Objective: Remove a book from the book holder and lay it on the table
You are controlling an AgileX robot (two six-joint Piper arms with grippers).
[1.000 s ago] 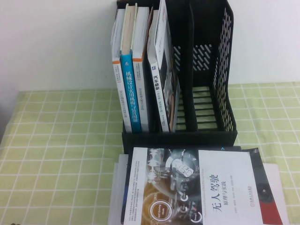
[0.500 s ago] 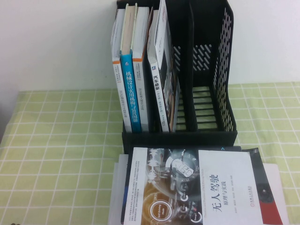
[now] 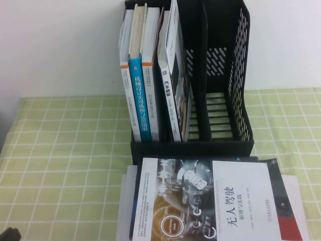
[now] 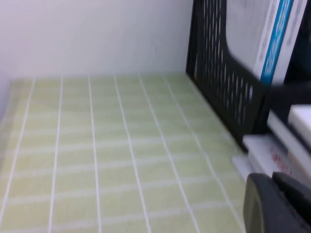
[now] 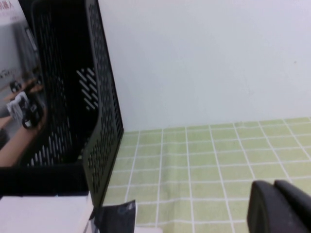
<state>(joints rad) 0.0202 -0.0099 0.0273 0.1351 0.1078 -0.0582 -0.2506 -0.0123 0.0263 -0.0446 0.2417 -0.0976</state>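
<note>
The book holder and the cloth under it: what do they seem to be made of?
The book holder looks like black moulded plastic, matte, with rows of slots cut in its walls. The cloth looks like a thin green checked fabric or vinyl sheet; the pictures leave that open. The left claw and right claw are raised above the table, away from both.

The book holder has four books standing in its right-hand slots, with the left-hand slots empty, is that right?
Not quite. In the high view the four books stand in the left-hand slots of the book holder, and the right-hand slots are empty. The left gripper and the right gripper hang raised, well above the table.
</note>
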